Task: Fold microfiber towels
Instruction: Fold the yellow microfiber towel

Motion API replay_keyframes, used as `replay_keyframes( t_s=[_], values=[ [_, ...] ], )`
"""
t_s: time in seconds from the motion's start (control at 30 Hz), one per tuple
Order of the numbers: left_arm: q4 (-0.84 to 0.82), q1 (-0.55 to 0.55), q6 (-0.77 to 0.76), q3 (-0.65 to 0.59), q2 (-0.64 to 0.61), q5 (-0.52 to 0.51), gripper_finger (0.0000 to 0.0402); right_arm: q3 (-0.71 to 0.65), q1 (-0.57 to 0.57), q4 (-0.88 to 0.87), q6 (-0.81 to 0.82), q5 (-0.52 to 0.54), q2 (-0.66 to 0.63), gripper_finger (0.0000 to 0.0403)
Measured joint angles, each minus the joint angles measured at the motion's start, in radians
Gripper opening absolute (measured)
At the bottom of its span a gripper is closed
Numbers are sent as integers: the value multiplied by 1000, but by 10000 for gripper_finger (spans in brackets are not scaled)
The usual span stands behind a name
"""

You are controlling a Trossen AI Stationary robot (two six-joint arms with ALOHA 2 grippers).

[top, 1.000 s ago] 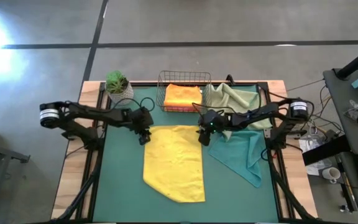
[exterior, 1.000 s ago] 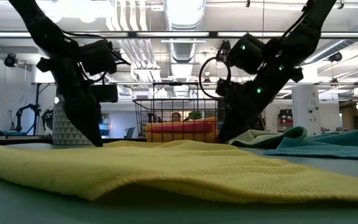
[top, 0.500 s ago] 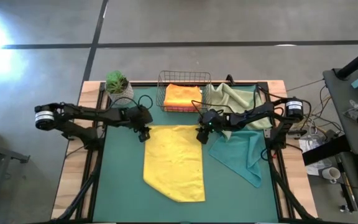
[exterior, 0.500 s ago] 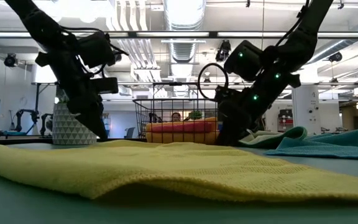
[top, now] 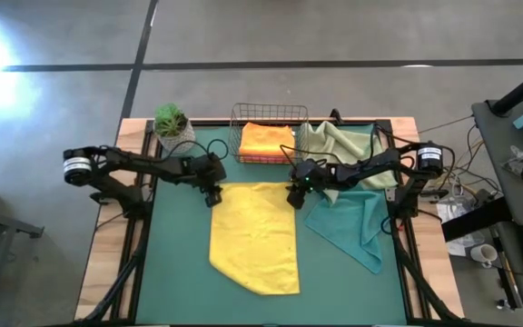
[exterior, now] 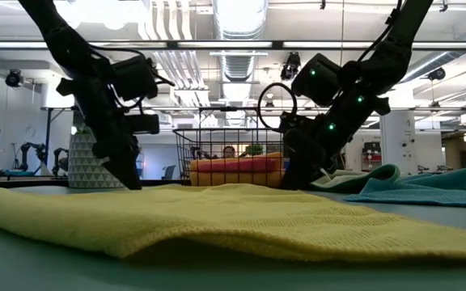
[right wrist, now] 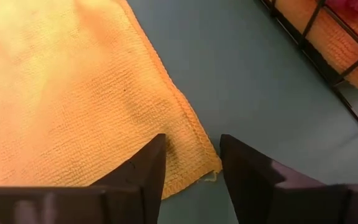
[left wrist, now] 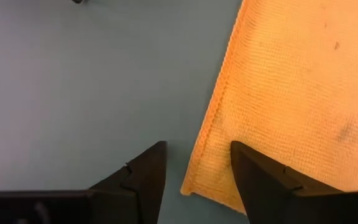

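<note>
At the far left of the wooden-edged table (top: 107,263) covered by a green mat stands a small potted plant in a white faceted pot (top: 172,124). Just right of it, the left gripper (top: 212,194) hangs low over the far left corner of the flat yellow square microfiber towel (top: 254,238), its fingers spread with the towel's hemmed corner lying between them in the wrist view, not yet pinched. Behind the towel sits a black wire basket (top: 269,133) holding a folded orange microfiber towel (top: 267,140). The right gripper (top: 294,197) is placed the same way at the far right corner, fingers apart and straddling the hem. Further right lie a rumpled pale sage green microfiber towel (top: 341,143) and a teal microfiber towel (top: 357,222), both loose on the mat. The step in hand looks like taking both far corners to fold the yellow towel towards the near edge. To do it well, each gripper should drop until its lower finger slides under the hem, close on the corner itself, and both should lift evenly so the fold stays square.
</note>
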Motion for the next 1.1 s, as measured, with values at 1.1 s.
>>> replay_keyframes(
  t_s=[1.1],
  values=[
    [-2, -2, -48, 50, -24, 14, 0, -6, 5, -128, 39, -63, -156, 9]
  ],
)
